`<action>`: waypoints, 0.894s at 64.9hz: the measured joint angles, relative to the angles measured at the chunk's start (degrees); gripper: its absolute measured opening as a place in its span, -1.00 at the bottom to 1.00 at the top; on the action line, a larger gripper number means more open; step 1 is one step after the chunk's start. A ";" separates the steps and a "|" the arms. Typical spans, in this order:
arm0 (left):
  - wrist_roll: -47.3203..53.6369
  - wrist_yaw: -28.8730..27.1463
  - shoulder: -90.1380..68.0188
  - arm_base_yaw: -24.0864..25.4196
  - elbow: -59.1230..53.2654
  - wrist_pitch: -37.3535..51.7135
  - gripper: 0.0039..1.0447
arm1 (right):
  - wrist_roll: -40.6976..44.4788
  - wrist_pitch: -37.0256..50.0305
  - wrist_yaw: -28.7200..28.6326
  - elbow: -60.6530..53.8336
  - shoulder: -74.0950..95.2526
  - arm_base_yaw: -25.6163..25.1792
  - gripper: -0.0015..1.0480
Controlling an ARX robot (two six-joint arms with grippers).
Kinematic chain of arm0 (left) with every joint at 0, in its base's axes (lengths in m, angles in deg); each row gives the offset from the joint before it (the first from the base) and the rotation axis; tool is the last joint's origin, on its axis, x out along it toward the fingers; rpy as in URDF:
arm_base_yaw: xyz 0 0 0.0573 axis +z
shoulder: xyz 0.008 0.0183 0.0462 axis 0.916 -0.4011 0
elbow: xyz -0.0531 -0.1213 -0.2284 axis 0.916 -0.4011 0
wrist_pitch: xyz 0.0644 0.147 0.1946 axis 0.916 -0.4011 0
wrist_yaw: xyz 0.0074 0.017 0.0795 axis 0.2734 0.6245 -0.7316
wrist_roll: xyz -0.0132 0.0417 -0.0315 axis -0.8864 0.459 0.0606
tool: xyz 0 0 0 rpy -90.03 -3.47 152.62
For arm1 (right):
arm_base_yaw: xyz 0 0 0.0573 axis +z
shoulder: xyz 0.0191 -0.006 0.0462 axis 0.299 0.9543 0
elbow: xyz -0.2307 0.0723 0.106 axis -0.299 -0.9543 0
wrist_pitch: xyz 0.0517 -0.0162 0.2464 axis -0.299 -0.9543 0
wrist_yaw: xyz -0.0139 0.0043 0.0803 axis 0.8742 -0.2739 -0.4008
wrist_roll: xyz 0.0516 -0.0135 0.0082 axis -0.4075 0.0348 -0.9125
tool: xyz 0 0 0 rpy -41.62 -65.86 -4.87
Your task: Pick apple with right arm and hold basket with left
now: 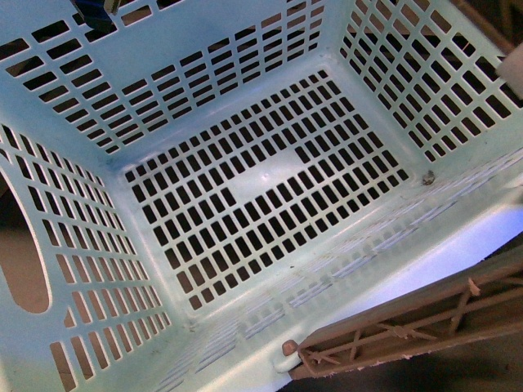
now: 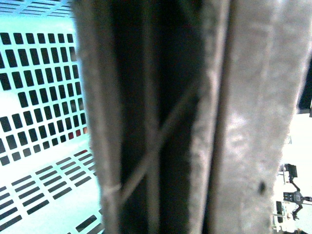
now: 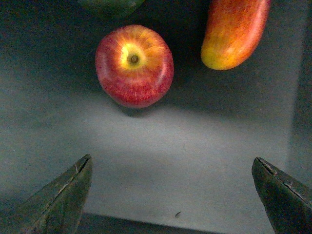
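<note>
The light-blue slotted basket (image 1: 270, 175) fills the front view, seen from above, with nothing inside. Its brown ribbed handle (image 1: 409, 322) crosses the lower right corner. In the left wrist view the handle (image 2: 161, 122) fills the frame very close up, with the basket's slotted wall (image 2: 39, 97) behind; my left gripper is shut on the basket and its fingers do not show. In the right wrist view the red apple (image 3: 134, 65) with a yellow stem hollow lies on a grey surface. My right gripper (image 3: 173, 170) is open and empty, wide apart, short of the apple.
An elongated red-orange fruit (image 3: 233, 30) lies beside the apple. The edge of a dark green fruit (image 3: 109, 5) shows just beyond the apple. A dark blue object (image 1: 96, 10) shows over the basket's far rim.
</note>
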 joint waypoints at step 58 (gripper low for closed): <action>-0.02 0.04 0.00 0.00 0.00 0.00 -0.74 | -3.76 -6.84 0.09 19.67 17.07 4.66 0.83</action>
